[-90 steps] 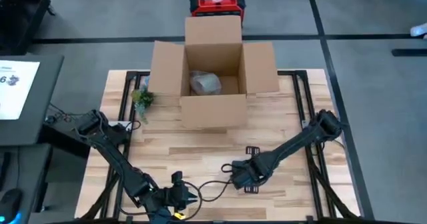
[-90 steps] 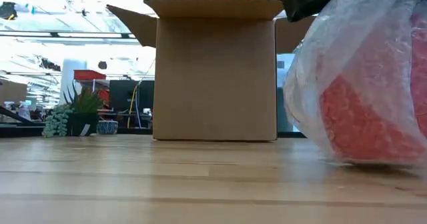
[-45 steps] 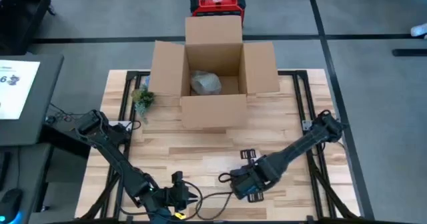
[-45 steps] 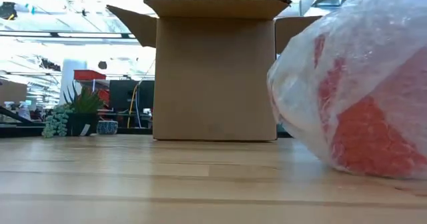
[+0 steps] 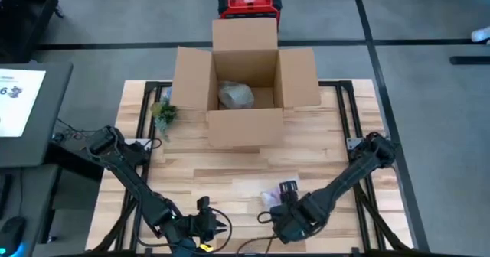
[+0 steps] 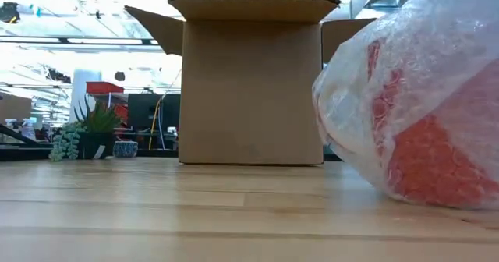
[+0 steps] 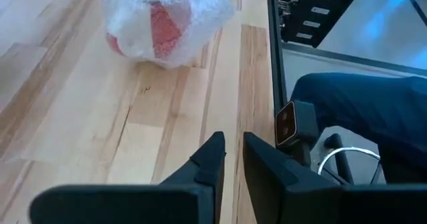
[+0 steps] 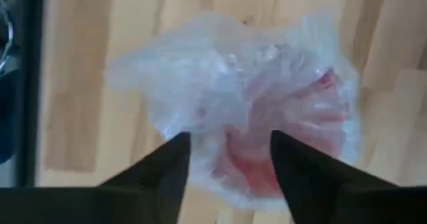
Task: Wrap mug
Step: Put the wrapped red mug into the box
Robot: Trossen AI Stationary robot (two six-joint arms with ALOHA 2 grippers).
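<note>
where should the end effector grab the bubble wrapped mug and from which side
Probably from above, across the bundle's rounded middle. The bubble wrapped mug lies on the table as a loose lump with no handle showing. The right end effector is open right over it, fingers straddling the red core. The loose wrap at the edges would likely slip or unwind, so avoid pinching it. The left end effector waits at the near edge.

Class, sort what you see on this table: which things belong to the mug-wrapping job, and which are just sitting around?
Part of the job: wrapped mug, right gripper open over it, cardboard box holding another bundle.

Just lying about: small plant, left gripper idle.
</note>
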